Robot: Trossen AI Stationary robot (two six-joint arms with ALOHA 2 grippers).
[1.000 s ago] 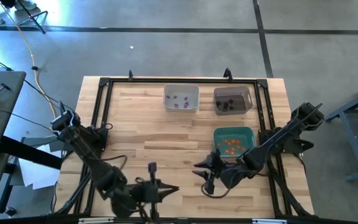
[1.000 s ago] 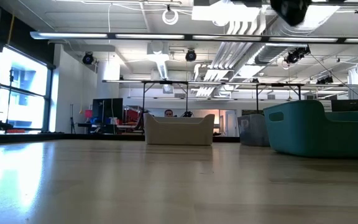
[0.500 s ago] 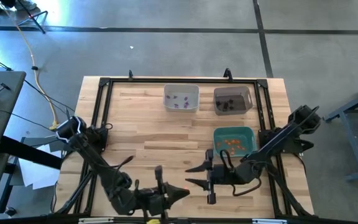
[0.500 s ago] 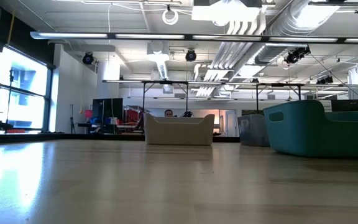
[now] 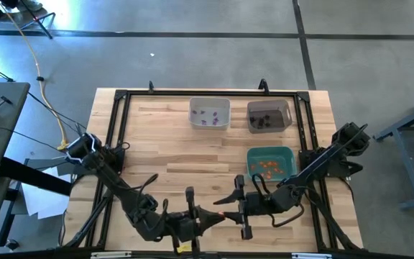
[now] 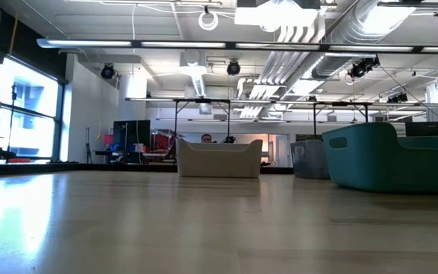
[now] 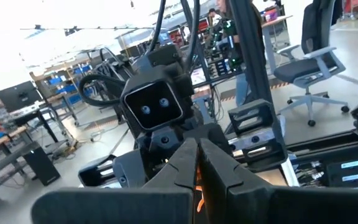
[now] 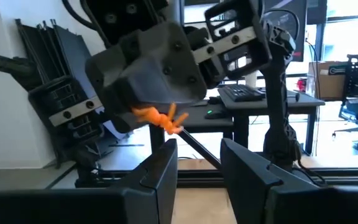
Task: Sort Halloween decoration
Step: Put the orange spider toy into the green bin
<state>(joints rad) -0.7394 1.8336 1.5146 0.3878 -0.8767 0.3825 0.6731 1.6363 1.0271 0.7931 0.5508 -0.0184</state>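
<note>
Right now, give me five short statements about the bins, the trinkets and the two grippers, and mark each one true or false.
1. The left gripper is shut on a tiny orange spider-like trinket. True.
2. The right gripper is clamped on that orange trinket. False: its fingers stand open, apart from the trinket.
3. The teal rectangular plastic bin holds orange trinkets. True.
4. The white rectangular bin holds black trinkets. False: it holds small purple ones; the dark pieces lie in the dark grey rectangular bin.
5. The two grippers meet over the teal bin. False: they face each other above the light wooden table, near its front edge.
</note>
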